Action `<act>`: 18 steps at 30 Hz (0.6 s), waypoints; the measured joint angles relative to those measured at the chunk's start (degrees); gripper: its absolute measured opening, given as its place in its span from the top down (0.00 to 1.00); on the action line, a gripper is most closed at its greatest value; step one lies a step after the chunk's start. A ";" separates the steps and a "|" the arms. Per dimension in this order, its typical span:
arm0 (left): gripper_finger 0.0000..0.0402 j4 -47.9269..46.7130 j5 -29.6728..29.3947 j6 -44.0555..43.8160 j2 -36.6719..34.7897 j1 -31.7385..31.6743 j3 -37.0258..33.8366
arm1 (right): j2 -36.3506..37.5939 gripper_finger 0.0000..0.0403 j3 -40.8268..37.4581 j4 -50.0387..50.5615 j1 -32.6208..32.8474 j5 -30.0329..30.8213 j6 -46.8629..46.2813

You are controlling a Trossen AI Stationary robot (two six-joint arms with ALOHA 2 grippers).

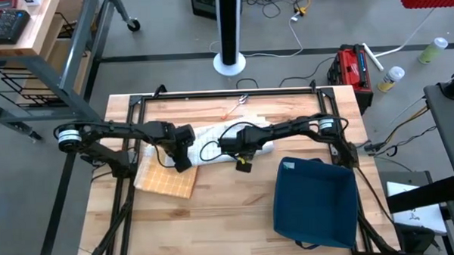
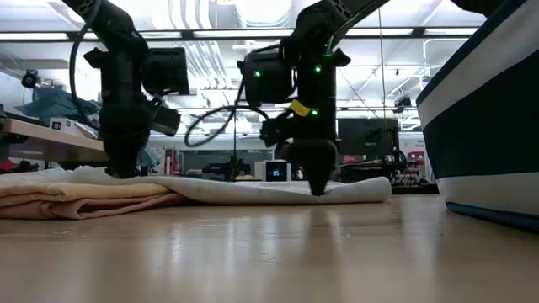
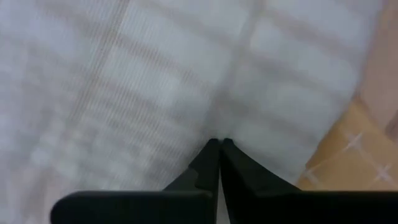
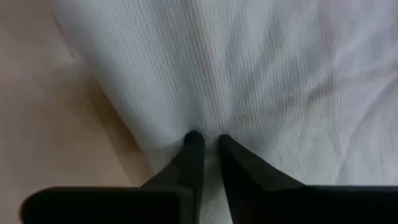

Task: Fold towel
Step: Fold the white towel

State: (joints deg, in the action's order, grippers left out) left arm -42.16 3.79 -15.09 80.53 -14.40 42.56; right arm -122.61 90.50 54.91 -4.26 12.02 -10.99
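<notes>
A white towel [image 1: 212,135] lies crumpled across the middle of the table, and it also shows in the low view [image 2: 253,189]. Its left part rests on a folded tan checked towel [image 1: 164,181]. My left gripper [image 1: 181,161] stands down on the white towel's left part, shut on it. My right gripper [image 1: 242,156] stands down on the towel's near right edge, closing on a ridge of the cloth. My left gripper pinches the white towel's cloth [image 3: 214,127] between its two fingertips, pointing down from above, close to the tan towel's edge [image 3: 348,155]. One layer or several, I cannot tell. The towel lies on the table. My right gripper is closing on a small raised fold of the white towel [image 4: 206,124] between its two fingertips, near the towel's edge beside bare wood [image 4: 68,143]. The fingers point down from above. The towel lies slack on the table.
A dark blue bin [image 1: 314,200] stands at the table's near right and looms at the right of the low view [image 2: 488,109]. A black frame [image 1: 233,93] runs round the table's far and side edges. Bare wood lies toward the near edge [image 1: 215,226].
</notes>
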 joint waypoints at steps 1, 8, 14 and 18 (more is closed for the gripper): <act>1.00 -0.39 -0.07 -0.80 -0.04 -0.02 -0.42 | -0.31 0.91 0.17 1.23 -0.01 0.01 -0.01; 0.99 0.71 -0.02 -4.08 -1.63 0.00 -4.51 | 1.64 1.00 -0.73 4.49 0.01 -0.67 0.09; 1.00 -1.39 -0.56 -5.26 -6.52 0.11 -4.03 | 12.64 0.98 -1.43 5.34 -0.01 -0.24 0.35; 0.99 0.53 -0.66 -5.60 -11.13 0.13 -1.34 | 20.68 0.98 -2.87 4.43 -0.01 0.07 -0.17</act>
State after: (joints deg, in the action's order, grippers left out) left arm -41.63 3.13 -20.69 69.40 -14.27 41.22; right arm -101.93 87.63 59.34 -4.27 12.09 -11.16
